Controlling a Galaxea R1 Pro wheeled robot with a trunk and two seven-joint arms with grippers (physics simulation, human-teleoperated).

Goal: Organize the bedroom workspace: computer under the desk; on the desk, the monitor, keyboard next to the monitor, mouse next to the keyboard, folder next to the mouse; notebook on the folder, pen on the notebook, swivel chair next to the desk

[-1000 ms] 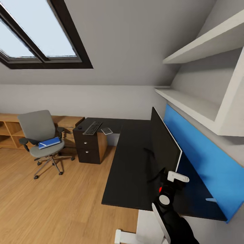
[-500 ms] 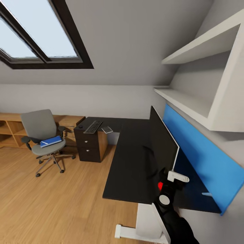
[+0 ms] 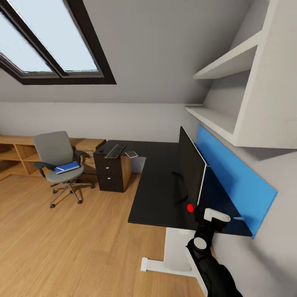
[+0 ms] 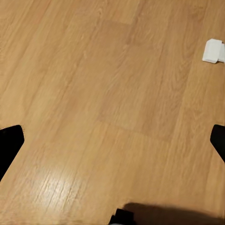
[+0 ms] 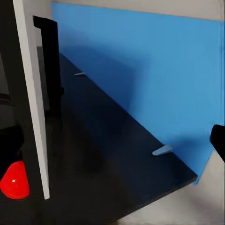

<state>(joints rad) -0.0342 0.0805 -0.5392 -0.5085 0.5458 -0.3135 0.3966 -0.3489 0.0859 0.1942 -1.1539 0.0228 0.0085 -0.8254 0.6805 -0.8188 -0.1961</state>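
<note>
Desk (image 3: 159,181): long, black, L-shaped, along the wall under our blue wall panel (image 3: 231,173), white leg at the near end, dark drawer unit at the far end. Monitor (image 3: 190,169): upright on the desk near the panel, black front toward the room; in our right wrist view its white edge (image 5: 32,93) and black arm stand above the dark desktop (image 5: 108,150). Swivel chair (image 3: 57,161): grey, well apart from the desk, beside low wooden shelving (image 3: 16,154). Folder (image 3: 67,167): blue, flat on the chair seat. Keyboard (image 3: 115,150): on the far desk end above the drawers. Notebook (image 3: 131,154): small, grey, just beside the keyboard. Mouse (image 3: 102,151): dark speck by the keyboard's other side. Our right arm rises at the near desk corner, its gripper (image 3: 212,215) level with the monitor's near edge; we cannot tell its jaw state. Our left wrist view looks down on bare wood floor (image 4: 112,103), with two dark fingertips (image 4: 8,143) at opposite margins, spread wide, clasping nothing.
</note>
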